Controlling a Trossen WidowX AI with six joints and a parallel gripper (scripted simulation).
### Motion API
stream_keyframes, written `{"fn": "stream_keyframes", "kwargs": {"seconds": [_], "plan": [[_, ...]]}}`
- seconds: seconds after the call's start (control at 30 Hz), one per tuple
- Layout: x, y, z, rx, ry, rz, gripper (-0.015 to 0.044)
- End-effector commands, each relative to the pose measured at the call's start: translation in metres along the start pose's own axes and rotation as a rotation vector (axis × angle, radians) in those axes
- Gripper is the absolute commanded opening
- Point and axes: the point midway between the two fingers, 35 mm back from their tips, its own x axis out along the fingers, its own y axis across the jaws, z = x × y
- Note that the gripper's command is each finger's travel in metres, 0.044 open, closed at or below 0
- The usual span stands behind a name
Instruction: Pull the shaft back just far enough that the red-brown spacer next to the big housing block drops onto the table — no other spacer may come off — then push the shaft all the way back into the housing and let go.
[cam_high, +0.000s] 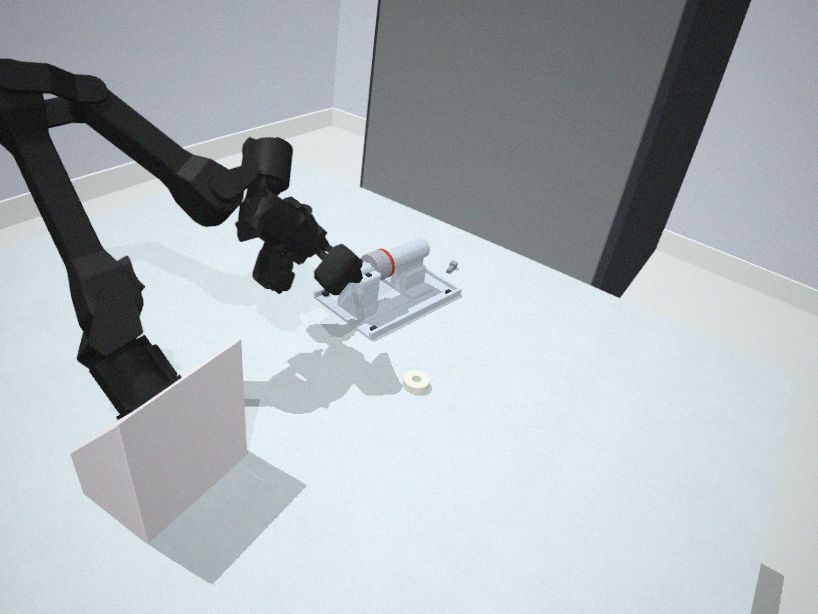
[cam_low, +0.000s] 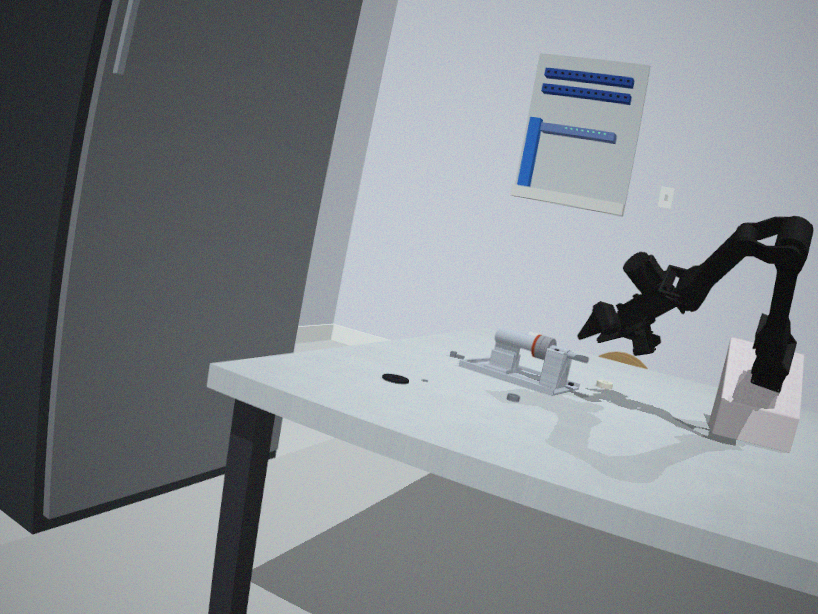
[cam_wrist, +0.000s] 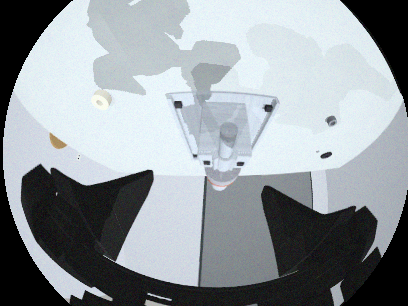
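Note:
The red-brown spacer (cam_high: 391, 259) (cam_low: 535, 345) is a thin ring around the shaft line, against the big housing block (cam_high: 410, 252) (cam_low: 512, 339). Grey spacers (cam_high: 375, 262) (cam_low: 544, 347) sit beside it, between it and the front bracket (cam_low: 555, 371) (cam_high: 360, 298). The light grey shaft (cam_low: 577, 357) (cam_wrist: 228, 132) sticks out of the bracket; its free end is hidden behind the gripper in the top view. My gripper (cam_low: 590, 337) (cam_wrist: 209, 185) is open and empty, above the shaft's free end and not touching it.
A cream ring (cam_high: 416, 382) (cam_low: 603, 383) (cam_wrist: 101, 100) lies beside the fixture. A pinkish block (cam_high: 185, 436) (cam_low: 753, 426) stands by the arm's base. A black disc (cam_low: 395, 378) (cam_wrist: 326, 155), a small grey nut (cam_low: 513, 397) (cam_wrist: 331, 120) and a small grey part (cam_high: 451, 266) (cam_low: 455, 354) lie on the table.

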Motion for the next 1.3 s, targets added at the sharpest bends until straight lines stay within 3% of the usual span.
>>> {"fn": "stream_keyframes", "kwargs": {"seconds": [0.0, 1.27], "plan": [[-0.002, -0.013, 0.0307, -0.134, -0.077, -0.045, 0.044], [0.0016, -0.0071, 0.0308, -0.137, -0.051, -0.041, 0.044]]}}
